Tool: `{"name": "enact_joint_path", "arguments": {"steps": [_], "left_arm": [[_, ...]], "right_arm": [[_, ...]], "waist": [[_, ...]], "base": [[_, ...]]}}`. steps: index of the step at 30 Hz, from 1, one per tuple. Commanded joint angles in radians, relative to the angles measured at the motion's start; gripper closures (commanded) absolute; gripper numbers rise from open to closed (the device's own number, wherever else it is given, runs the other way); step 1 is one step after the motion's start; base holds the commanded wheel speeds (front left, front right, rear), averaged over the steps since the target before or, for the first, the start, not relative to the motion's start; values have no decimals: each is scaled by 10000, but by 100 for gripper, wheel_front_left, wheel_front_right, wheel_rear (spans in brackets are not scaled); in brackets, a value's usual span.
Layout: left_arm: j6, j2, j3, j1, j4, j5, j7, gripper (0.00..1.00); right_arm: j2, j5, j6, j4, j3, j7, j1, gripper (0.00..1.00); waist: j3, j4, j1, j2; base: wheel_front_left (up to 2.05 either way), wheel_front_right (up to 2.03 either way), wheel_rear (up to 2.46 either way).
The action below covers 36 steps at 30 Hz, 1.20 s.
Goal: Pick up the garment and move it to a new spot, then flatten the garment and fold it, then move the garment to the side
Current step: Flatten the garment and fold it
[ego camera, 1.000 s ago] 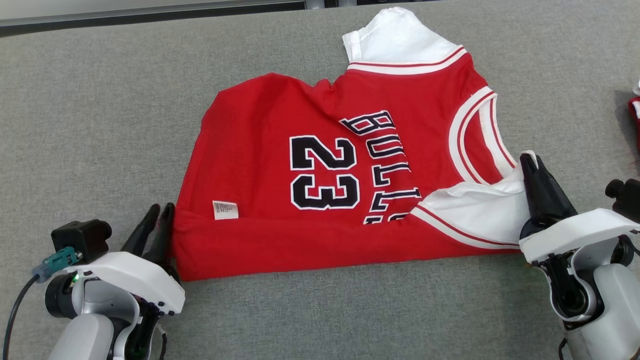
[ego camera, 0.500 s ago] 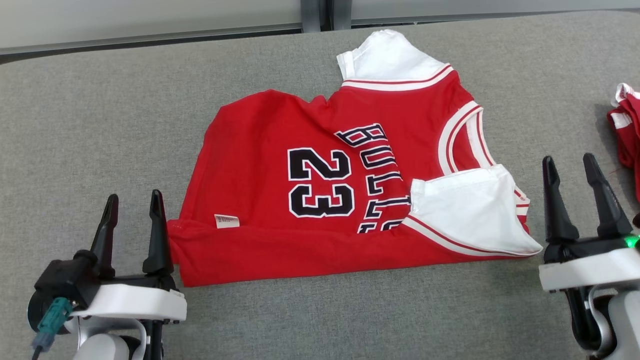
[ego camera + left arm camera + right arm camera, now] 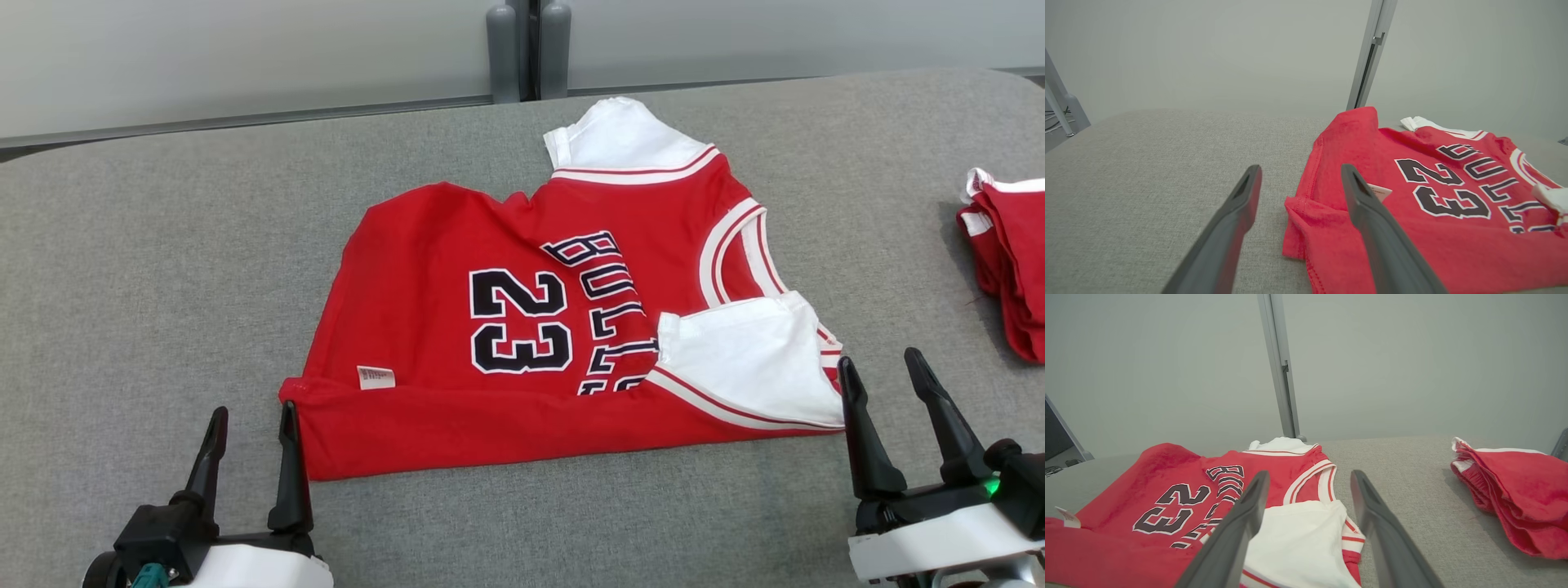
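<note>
The left tool [image 3: 253, 408], its two long dark fingers spread apart and holding nothing, stands at the near left corner of the red sleeveless basketball jersey [image 3: 424, 327], with its inner finger just beside the folded hem. The right tool [image 3: 878, 357], likewise parted and empty, sits just beside the jersey's white near shoulder flap. The jersey lies partly folded on the grey fabric-covered table [image 3: 163, 245]. A pile of red-and-white cloth [image 3: 1008, 261] lies well apart at the right.

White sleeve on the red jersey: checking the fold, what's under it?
The white fabric sleeve lies on the red basketball jersey, hiding part of its black lettering; deeper layers are covered.
</note>
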Motion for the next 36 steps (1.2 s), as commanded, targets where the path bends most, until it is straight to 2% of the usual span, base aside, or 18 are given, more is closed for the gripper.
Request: {"name": "enact_joint_path", "arguments": {"steps": [1,12,17,25,33,35,36], "left_arm": [[-34,12,5,55,97,-9,-36,0],[-156,68,-60,-107,523,-99,-22,0],[-361,113,-308,-312,831,-129,303,0],[-913,-282,-662,-804,2414,-650,678,0],[-1360,-622,-530,-1390,3831,-1381,914,1],[-1542,-661,-481,-1529,4086,-1600,1047,64],[-1609,-647,-469,-1573,4189,-1674,1051,100]], "right_arm": [[12,-33,0,-130,-1,60,124,0],[168,58,0,-314,-63,256,342,0],[209,89,0,-101,-78,319,295,0],[164,428,0,1803,-117,175,-281,0],[125,1003,0,3996,276,-74,-1265,0],[104,1297,0,4388,459,-92,-1507,0],[64,1374,0,4552,565,-40,-1616,18]], "waist": [[-83,-7,0,-1],[-238,20,0,-1],[-154,34,0,-1],[301,17,0,-1],[678,110,0,-1],[742,129,0,-1],[767,131,0,-1]], "base": [[0,0,0],[0,0,0],[0,0,0],[0,0,0],[0,0,0],[0,0,0],[0,0,0]]}}
